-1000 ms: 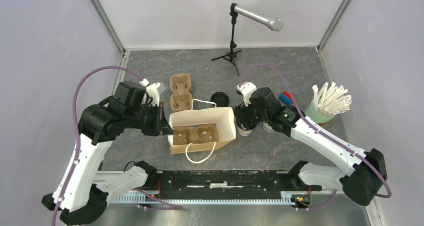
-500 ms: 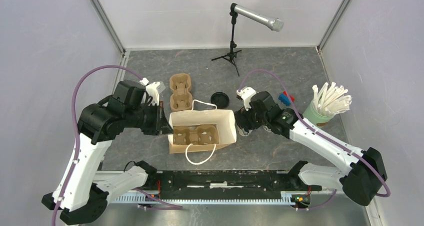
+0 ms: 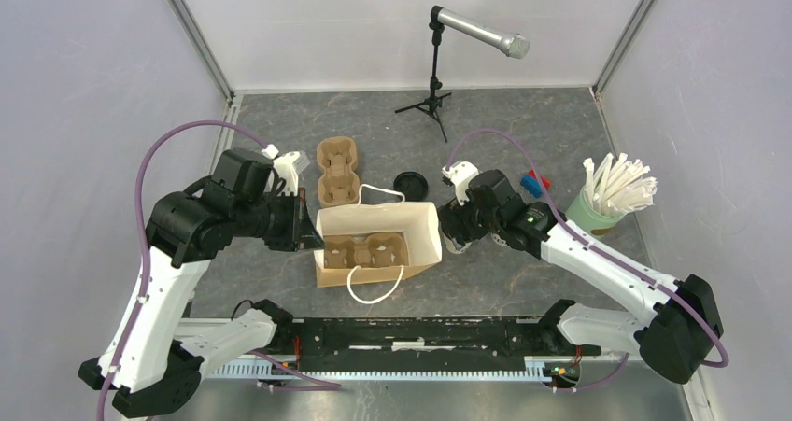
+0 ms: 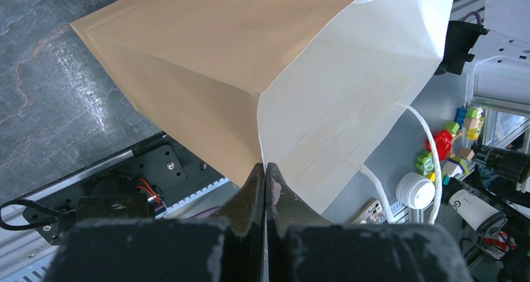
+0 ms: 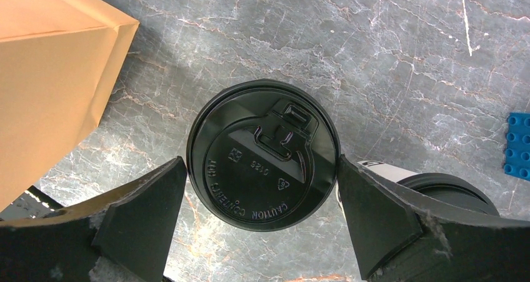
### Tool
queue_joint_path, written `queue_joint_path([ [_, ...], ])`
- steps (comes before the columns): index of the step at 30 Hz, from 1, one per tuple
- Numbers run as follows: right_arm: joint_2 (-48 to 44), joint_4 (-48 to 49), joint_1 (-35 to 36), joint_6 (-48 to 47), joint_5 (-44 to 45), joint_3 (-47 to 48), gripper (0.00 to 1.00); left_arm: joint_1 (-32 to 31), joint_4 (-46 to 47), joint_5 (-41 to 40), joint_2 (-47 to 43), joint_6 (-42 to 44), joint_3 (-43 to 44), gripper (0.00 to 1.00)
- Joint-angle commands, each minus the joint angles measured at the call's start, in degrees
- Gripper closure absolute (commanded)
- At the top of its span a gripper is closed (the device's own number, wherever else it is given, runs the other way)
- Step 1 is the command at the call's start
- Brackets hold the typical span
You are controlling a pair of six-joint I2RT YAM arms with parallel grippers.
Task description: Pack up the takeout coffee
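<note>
Just right of the paper bag (image 5: 44, 75), one takeout coffee cup (image 5: 262, 151) stands on the table straddled by the wide-open right gripper (image 5: 261, 176), the left gripper (image 4: 265, 169) pinches the bag's left edge, and the carrier (image 3: 372, 249) inside holds no cups, so packing looks barely begun.

Cup (image 5: 262, 163) right of bag (image 5: 50, 75)

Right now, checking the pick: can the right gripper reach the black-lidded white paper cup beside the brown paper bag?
Likely yes: the right gripper, open, flanks the cup on both sides; the bag stands apart.
</note>
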Motion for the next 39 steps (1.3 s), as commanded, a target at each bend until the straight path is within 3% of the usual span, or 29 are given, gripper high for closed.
queue_joint_path([
  [1,0.06,1.44,-0.36,-0.37,0.06,1.90,0.06,0.27,0.85,1.24,-0.28,0.84,1.58,0.98],
  [7,0.30,1.62,-0.54,-0.36,-0.37,1.91,0.12,0.24,0.77,1.06,-0.42,0.84,1.70,0.98],
  [10,-0.09,1.21,-0.56,0.10,-0.20,2.21,0.02,0.21,0.75,0.98,-0.42,0.84,1.69,0.98],
  [15,-0.64,0.65,-0.52,0.35,0.14,3.32,0.02,0.20,0.84,0.98,-0.42,0.69,1.62,0.98],
  [21,0.82,0.75,-0.58,-0.10,0.00,3.67,0.10,0.22,0.79,0.95,-0.42,0.76,1.80,0.98],
  [30,0.62,2.25,-0.72,-0.07,0.14,0.83,0.13,0.27,0.76,0.89,-0.64,0.84,1.79,0.98],
  [35,0.26,2.50,-0.67,-0.20,0.24,-0.17,0.21,0.25,0.83,0.80,-0.54,0.84,1.88,0.98],
  [39,0.04,2.33,-0.76,-0.01,0.30,-0.55,0.17,0.25,0.79,0.81,-0.58,0.84,1.96,0.98],
])
